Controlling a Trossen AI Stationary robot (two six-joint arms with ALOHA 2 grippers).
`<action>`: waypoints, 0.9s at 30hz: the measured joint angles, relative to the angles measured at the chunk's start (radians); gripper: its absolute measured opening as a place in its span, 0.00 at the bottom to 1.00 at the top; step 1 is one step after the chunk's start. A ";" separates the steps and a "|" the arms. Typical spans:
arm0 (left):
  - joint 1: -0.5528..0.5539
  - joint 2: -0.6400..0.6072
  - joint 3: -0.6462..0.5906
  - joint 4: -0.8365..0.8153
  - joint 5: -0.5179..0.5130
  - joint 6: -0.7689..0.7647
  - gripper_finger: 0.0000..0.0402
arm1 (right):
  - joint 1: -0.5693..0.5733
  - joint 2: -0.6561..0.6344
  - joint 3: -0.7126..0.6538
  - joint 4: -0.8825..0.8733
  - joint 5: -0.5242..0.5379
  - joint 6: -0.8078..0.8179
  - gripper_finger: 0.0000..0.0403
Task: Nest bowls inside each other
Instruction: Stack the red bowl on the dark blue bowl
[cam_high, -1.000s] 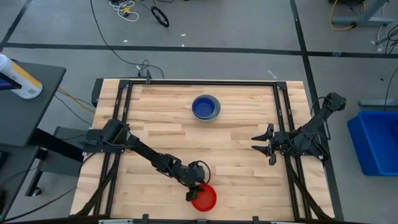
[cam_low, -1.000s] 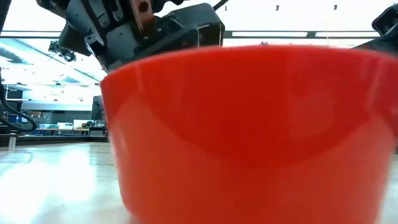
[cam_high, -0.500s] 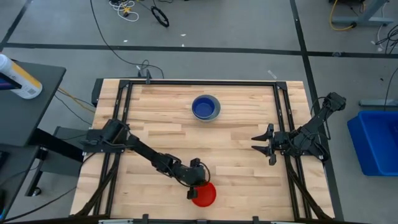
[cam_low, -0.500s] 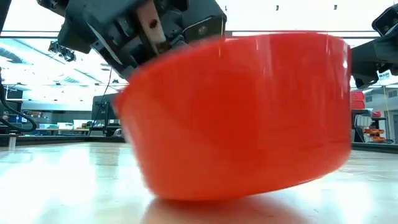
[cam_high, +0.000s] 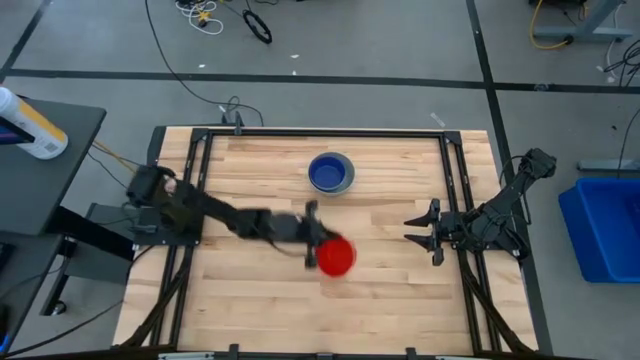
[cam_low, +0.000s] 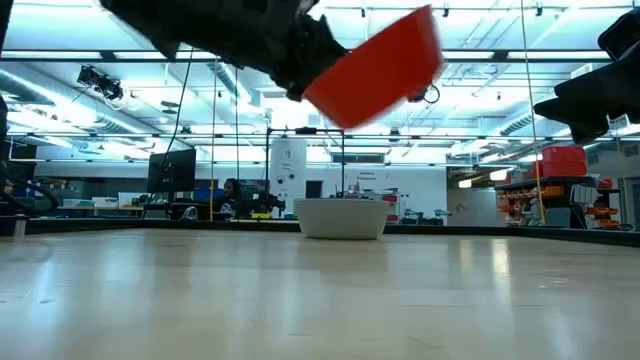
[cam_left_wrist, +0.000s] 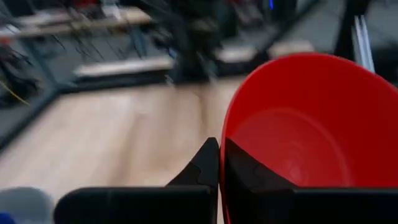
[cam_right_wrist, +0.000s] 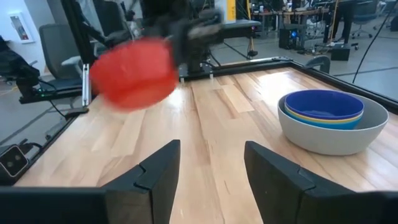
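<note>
The red bowl (cam_high: 338, 257) hangs in the air over the middle of the table, tilted, with my left gripper (cam_high: 314, 248) shut on it; the low view shows the red bowl (cam_low: 380, 65) well above the tabletop. A grey bowl (cam_high: 331, 173) with a yellow and a dark blue bowl nested inside rests on its base at the far middle of the table. The same grey bowl (cam_right_wrist: 333, 124) shows in the right wrist view. My right gripper (cam_high: 410, 229) waits open at the table's right side, nothing between its fingers. My left gripper pinches the red bowl's rim (cam_left_wrist: 222, 146) on the side toward the table's left. One finger (cam_left_wrist: 249, 180) is inside the bowl and the other finger (cam_left_wrist: 200, 169) is outside. The fingers come nearly level from the table's left. The bowl is lifted clear and tilted.
Black rails (cam_high: 200, 190) run along the table's left and right sides. Bare wood lies between the held bowl and the grey stack. Beyond the table there is a blue bin (cam_high: 610, 225) on the right and a dark side table (cam_high: 40, 150) on the left.
My left gripper has shut on the red bowl's rim near the table's near edge. It first tipped the bowl, then lifted it clear of the table. It has carried the bowl up and toward the far edge, rolling as it went. The bowl now hangs tilted.
</note>
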 joint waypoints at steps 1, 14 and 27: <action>0.037 -0.029 -0.037 0.042 0.024 0.008 0.01 | 0.000 0.001 0.000 -0.002 0.005 0.000 0.47; 0.519 -0.055 -0.098 0.118 0.362 -0.006 0.01 | -0.001 0.003 0.000 0.003 0.040 -0.007 0.46; 0.718 0.000 0.071 -0.189 0.440 0.030 0.01 | -0.001 0.003 0.000 0.003 0.052 -0.008 0.47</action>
